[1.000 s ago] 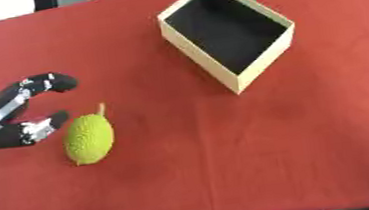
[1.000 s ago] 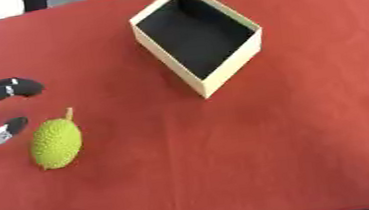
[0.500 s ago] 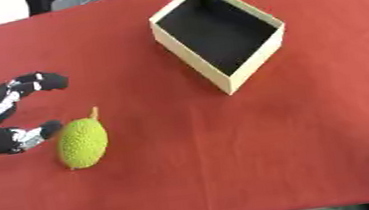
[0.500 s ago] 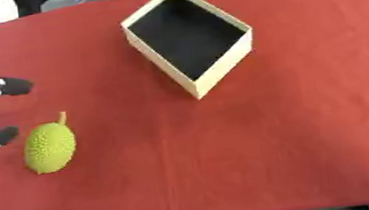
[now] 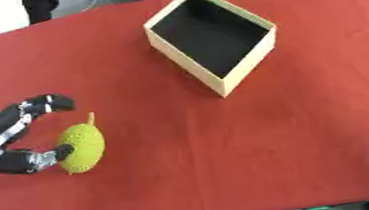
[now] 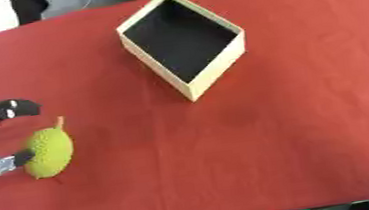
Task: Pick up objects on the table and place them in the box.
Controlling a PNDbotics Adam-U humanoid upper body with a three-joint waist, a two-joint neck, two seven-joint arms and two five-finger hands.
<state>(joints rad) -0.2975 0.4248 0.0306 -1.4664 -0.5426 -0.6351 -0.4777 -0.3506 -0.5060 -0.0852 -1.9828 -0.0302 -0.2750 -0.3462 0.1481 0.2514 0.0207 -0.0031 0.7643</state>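
A bumpy yellow-green fruit with a short stem lies on the red tablecloth at the left. My left hand reaches in from the left edge beside it. The thumb tip touches the fruit's left side. The fingers arch above the stem end, apart from the fruit, so the hand is open around it. The cardboard box with a black inside stands open at the upper middle, turned cornerwise, with nothing in it. My right hand shows in neither view.
Red cloth covers the whole table. The table's front edge runs along the bottom of the views. Beyond the far edge at the top left are dark shapes.
The camera has shifted a little. My left thumb has moved in against the fruit's left side; the fingers stay arched above it. Fruit and box have not moved.
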